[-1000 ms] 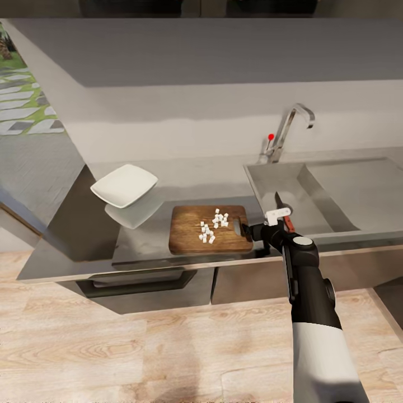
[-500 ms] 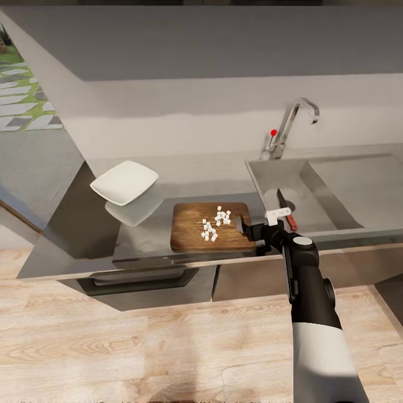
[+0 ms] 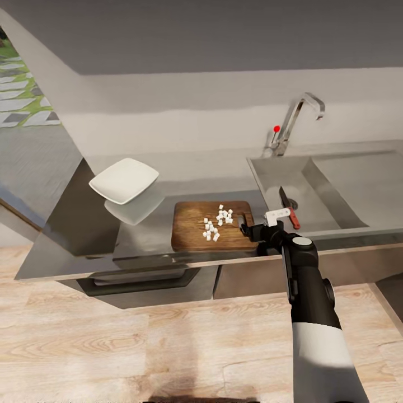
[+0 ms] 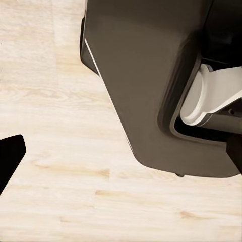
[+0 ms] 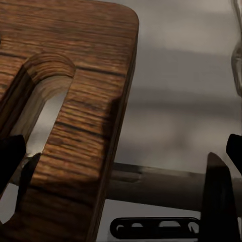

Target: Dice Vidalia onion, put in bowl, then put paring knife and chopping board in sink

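Right gripper (image 3: pixel 250 226) sits at the handle-slot end of the chopping board (image 3: pixel 196 226), low and right of centre in the head view. In the right wrist view one dark finger (image 5: pixel 12 161) lies at the board's slot and the other (image 5: pixel 217 196) stands well off past the board's edge, so the jaws are spread wide with nothing gripped between them. Diced Vidalia onion (image 3: pixel 218 221) lies as small white cubes on the board. White bowl (image 3: pixel 124 180), at centre left on the countertop (image 3: pixel 73 224), holds nothing. Paring knife (image 3: pixel 289 208) lies inside the sink (image 3: pixel 336 184) at the right, near its front wall. Whether the left gripper is open or closed cannot be told; the left wrist view shows wood floor (image 4: pixel 55 151) and dark robot body (image 4: pixel 146 80)
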